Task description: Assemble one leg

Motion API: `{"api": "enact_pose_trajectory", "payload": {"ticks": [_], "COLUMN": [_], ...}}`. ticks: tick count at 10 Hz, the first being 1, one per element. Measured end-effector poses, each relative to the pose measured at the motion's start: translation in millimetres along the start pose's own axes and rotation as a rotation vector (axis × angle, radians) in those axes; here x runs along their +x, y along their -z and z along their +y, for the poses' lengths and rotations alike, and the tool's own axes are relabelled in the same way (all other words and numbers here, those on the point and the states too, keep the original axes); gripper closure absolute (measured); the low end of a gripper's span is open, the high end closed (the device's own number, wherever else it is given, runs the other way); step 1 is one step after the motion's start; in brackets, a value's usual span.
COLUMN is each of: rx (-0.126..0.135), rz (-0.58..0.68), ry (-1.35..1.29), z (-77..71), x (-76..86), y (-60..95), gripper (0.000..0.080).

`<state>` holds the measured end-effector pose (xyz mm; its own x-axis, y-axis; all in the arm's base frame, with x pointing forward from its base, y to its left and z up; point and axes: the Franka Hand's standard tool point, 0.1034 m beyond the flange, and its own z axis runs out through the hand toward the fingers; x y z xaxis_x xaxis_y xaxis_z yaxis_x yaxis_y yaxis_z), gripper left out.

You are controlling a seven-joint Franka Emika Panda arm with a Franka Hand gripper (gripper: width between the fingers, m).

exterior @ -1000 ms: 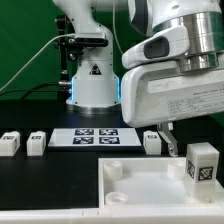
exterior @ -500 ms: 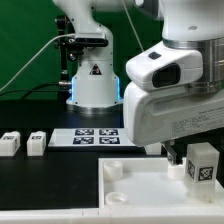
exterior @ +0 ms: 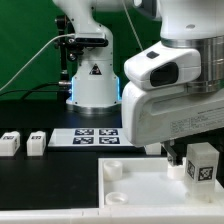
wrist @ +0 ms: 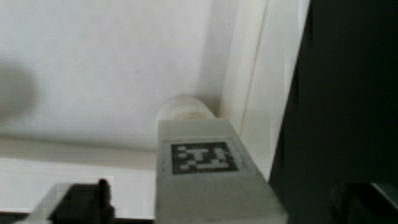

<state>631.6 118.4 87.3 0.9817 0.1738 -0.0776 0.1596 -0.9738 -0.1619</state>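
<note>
Black tabletop (exterior: 30, 170) lies bare at the exterior view's left front, the widest free stretch in sight; nearest me sits the big white slab (exterior: 140, 195), straight along its edge, with a round socket (exterior: 113, 171) at its corner and its middle unoccupied. Toward the exterior view's right the leg (exterior: 201, 165) stands upright on the slab near its front right corner, tag facing forward; in the wrist view the slab's edge runs just beside the leg. The gripper (wrist: 222, 200) hangs over the leg, one dark finger (wrist: 84, 200) on each side; a gap shows at both sides, so the claw is spread and grips nothing. Farther back, a first loose block (exterior: 10, 143) and a second loose block (exterior: 37, 141) lie apart; then the marker board (exterior: 97, 137), the robot base (exterior: 92, 85) and a green backdrop (exterior: 25, 40).
</note>
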Motion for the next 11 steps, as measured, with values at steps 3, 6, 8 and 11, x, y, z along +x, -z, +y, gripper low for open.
{"api": "enact_pose_trajectory", "payload": {"ticks": [3,6,8,11], "rx": [0.001,0.001,0.007,0.092], "rz": [0.0,0.0,0.059,0.165], "ry": [-0.042,-0.288,-0.524,-1.071], "z": [0.6,0.8,1.7,-3.3], "x": [-0.1,-0.3,-0.6,-5.7], "y": [-0.1,-0.3,-0.9,-4.1], "gripper": [0.0495,0.0495,0.0495,0.0497]}}
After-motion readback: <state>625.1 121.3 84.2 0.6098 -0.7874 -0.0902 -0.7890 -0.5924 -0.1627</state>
